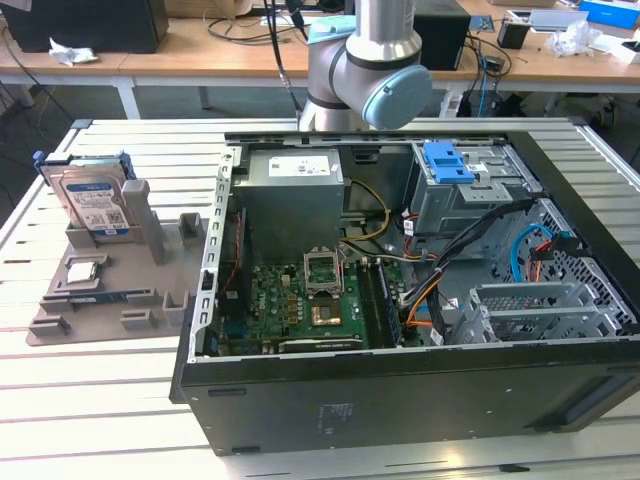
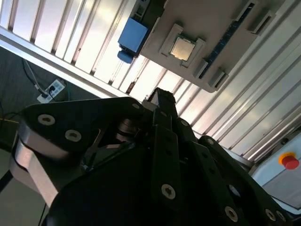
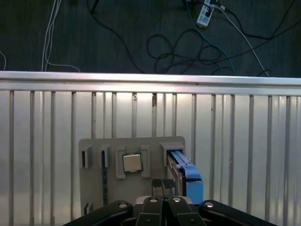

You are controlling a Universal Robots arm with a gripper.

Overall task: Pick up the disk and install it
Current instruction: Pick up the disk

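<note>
Clenched on nothing, my tool (image 3: 163, 184) hangs above the slatted metal counter (image 3: 244, 141), its two fingertips pressed together with no gap in the first wrist view. Beneath it lies a gray holder (image 3: 94, 153). The disk (image 3: 177, 165) stands on edge in a slot at one end of that holder, with a blue rail (image 3: 190, 178) along its side. My tool touches neither the disk nor the holder. A small square chip (image 3: 132, 163) sits in a seat of the holder just beside the disk; the second wrist view shows the same chip (image 2: 182, 48) past my tool's black linkage.

From the exterior view, the disk (image 1: 92, 200) is upright at the far end of the holder (image 1: 110, 300), on the exterior view's left. Its white-and-blue label faces the camera and blue rails frame it. A gray post (image 1: 146, 225) of the holder rises just beside it, and the chip (image 1: 82, 270) lies nearer the camera than the disk.

On the exterior view's right of the holder stands an open computer case (image 1: 400, 410) with a green board (image 1: 300, 300) inside and a bare blue bracket (image 1: 447, 160) on the drive cage at the far side. My arm (image 1: 370, 60) rises behind the case.
</note>
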